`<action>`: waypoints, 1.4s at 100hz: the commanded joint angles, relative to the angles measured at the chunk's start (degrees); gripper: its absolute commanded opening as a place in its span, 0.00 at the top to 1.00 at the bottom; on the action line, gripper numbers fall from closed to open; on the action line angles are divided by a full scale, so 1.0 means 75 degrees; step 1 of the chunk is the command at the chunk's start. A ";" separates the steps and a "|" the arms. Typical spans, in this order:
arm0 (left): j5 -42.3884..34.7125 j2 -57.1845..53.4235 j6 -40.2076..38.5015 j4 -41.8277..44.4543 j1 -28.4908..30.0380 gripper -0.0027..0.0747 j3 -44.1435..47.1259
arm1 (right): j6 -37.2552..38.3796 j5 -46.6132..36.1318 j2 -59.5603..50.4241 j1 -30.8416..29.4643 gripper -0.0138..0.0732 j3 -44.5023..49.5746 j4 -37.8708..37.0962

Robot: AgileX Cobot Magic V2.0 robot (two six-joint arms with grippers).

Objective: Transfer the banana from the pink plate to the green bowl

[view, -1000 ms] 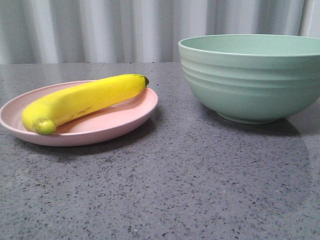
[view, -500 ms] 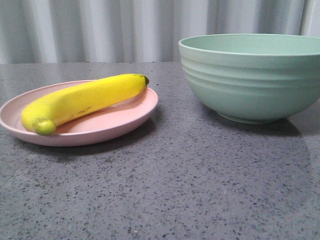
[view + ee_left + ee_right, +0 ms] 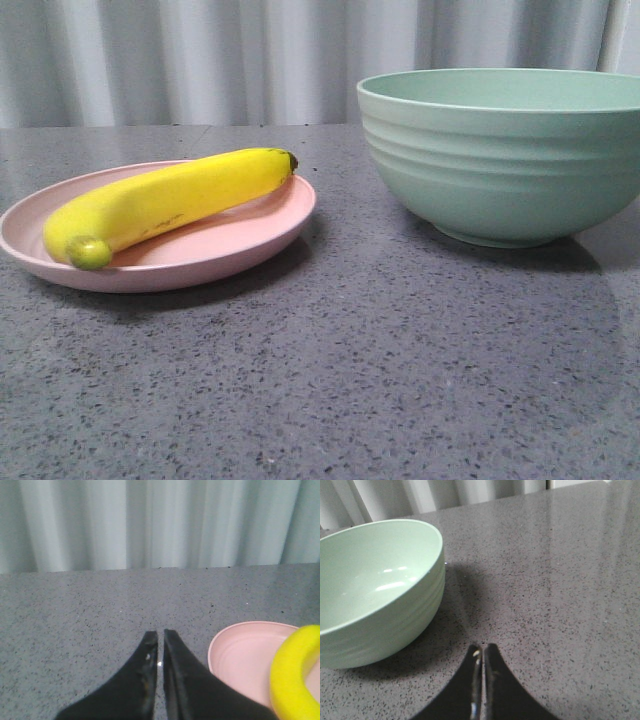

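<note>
The yellow banana (image 3: 165, 200) lies across the pink plate (image 3: 230, 245) at the left of the front view, its greenish tip toward the camera. The green bowl (image 3: 505, 160) stands empty at the right. Neither gripper shows in the front view. In the left wrist view my left gripper (image 3: 160, 636) is shut and empty over bare tabletop, with the pink plate (image 3: 240, 655) and the banana (image 3: 295, 672) beside it. In the right wrist view my right gripper (image 3: 482, 649) is shut and empty, apart from the green bowl (image 3: 375, 585).
The grey speckled tabletop (image 3: 350, 380) stretches between plate and bowl and toward the camera. A pale pleated curtain (image 3: 250, 60) closes off the back.
</note>
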 commanded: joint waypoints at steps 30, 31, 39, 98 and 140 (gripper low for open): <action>-0.1646 0.1568 -0.0052 -0.0085 0.0026 0.59 -0.0384 | -0.0052 -0.0981 0.0701 -0.0034 0.92 -0.0399 0.0016; -0.1662 0.1587 -0.0052 -0.0085 0.0026 0.55 -0.0384 | -0.0052 -0.0981 0.0701 -0.0034 0.92 -0.0399 0.0016; -0.1841 0.1827 -0.0052 -0.0183 0.0026 0.39 -0.0384 | -0.0052 -0.0985 0.0701 -0.0034 0.92 -0.0399 0.0016; 0.1832 0.4864 -0.0052 -0.0889 -0.2580 0.37 -0.3608 | -0.0052 -0.0998 0.0701 -0.0034 0.92 -0.0399 -0.0054; 0.3350 0.6532 0.0132 -0.1816 -0.3053 0.37 -0.4629 | -0.0052 -0.1064 0.0673 -0.0034 0.92 -0.0399 -0.0054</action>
